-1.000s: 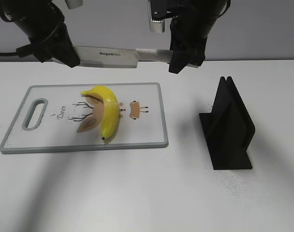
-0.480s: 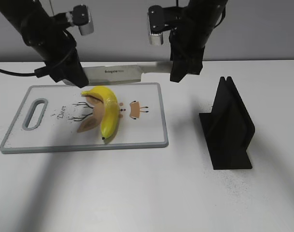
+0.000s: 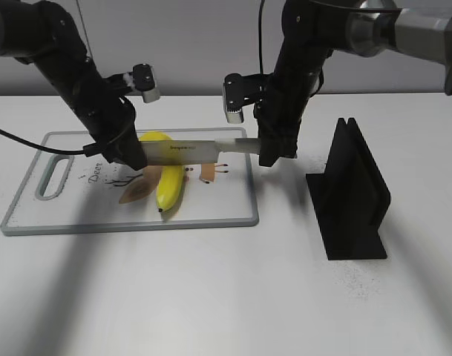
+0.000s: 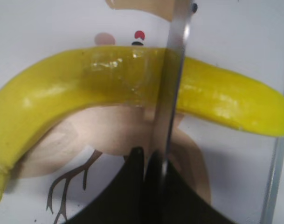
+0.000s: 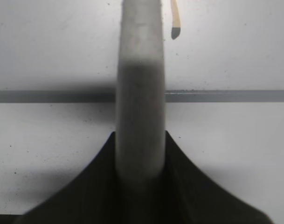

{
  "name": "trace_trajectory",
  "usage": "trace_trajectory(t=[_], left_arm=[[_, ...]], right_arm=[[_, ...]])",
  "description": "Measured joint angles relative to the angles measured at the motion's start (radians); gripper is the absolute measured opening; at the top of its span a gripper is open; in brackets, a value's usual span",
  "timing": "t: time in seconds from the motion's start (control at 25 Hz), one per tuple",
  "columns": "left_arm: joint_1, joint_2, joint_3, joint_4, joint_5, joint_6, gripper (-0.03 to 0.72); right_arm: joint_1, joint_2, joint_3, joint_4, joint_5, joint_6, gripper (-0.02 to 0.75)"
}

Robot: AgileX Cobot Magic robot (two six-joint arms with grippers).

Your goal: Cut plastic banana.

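A yellow plastic banana (image 3: 168,182) lies on a white cutting board (image 3: 226,211); it fills the left wrist view (image 4: 62,93). A knife lies level across the banana, its blade (image 3: 182,151) resting on the banana's upper part. My left gripper (image 3: 130,156) is shut on the blade's tip end (image 4: 172,93). My right gripper (image 3: 272,152) is shut on the pale knife handle (image 5: 139,93), past the board's right edge.
A black upright stand (image 3: 352,200) sits on the table to the right of the board. The board has a grey rim, a handle slot (image 3: 53,175) at its left and deer drawings (image 3: 208,167). The board's edge (image 5: 225,95) crosses the right wrist view.
Both grippers have lowered the knife from above the board's far edge down onto the banana. The banana has not moved.
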Motion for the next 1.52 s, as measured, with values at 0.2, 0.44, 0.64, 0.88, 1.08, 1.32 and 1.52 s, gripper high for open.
trace_trajectory(t=[0.2, 0.44, 0.64, 0.88, 1.08, 1.32, 1.52], left_arm=[[0.000, 0.001, -0.003, 0.001, 0.007, -0.006, 0.021], [0.000, -0.008, 0.001, 0.014, 0.003, -0.014, 0.021], [-0.002, -0.052, 0.020, 0.078, -0.055, -0.033, 0.009], [0.001, -0.218, 0.020, 0.116, -0.066, -0.036, 0.007], [0.001, -0.327, 0.020, 0.118, -0.041, -0.036, 0.007], [0.001, -0.369, 0.020, 0.113, -0.033, -0.036, 0.007], [0.002, -0.369, 0.020, 0.100, -0.033, -0.039, 0.071]], right_arm=[[0.000, 0.000, -0.005, 0.000, 0.001, 0.000, 0.161], [0.001, 0.020, -0.093, -0.001, 0.069, -0.001, 0.161], [0.008, 0.029, -0.215, -0.017, 0.092, 0.032, 0.169], [0.009, -0.043, -0.251, -0.010, 0.094, 0.073, 0.176], [0.009, -0.128, -0.253, 0.007, 0.095, 0.085, 0.184], [0.010, -0.157, -0.254, 0.014, 0.096, 0.085, 0.185], [0.010, -0.157, -0.254, 0.014, 0.096, 0.085, 0.187]])
